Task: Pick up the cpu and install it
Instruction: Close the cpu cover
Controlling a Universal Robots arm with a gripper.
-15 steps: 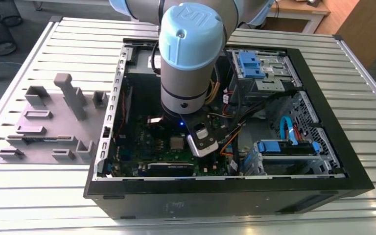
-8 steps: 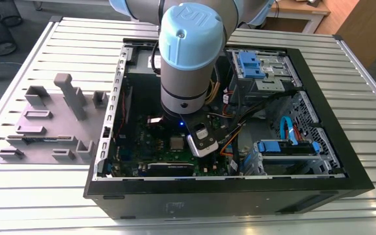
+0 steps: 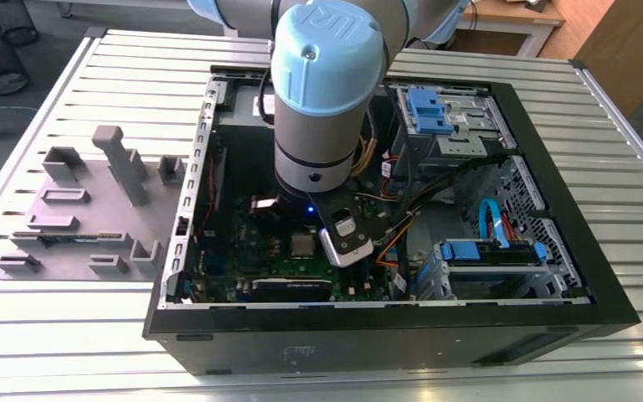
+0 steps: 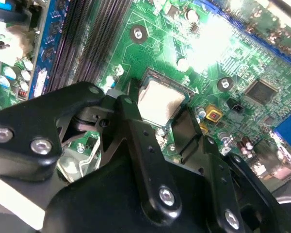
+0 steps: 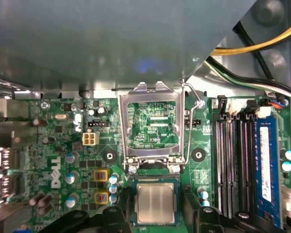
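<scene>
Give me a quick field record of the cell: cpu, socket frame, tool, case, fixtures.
cpu: lying in its socket on the green board, silver top up
socket frame: swung open, next to the cpu
tool: down inside the case, right over the cpu
case: open, lying on the slatted table
fixture blocks: grey, on the table, at the exterior view's left of the case

The cpu (image 5: 156, 203) is sitting in its socket on the board (image 5: 63, 141), lying between the pincer (image 5: 157, 214) fingers, one finger on either side. The socket frame (image 5: 152, 92) is lying swung open just beyond the cpu, away from the pincer. The memory slots (image 5: 231, 160) are running beside one finger. The pincer is reaching down inside the computer case (image 3: 411, 322), which is resting on the table (image 3: 76, 335). The fixture blocks (image 3: 87, 209) are standing outside the case, well off to the exterior view's left of the pincer.
</scene>
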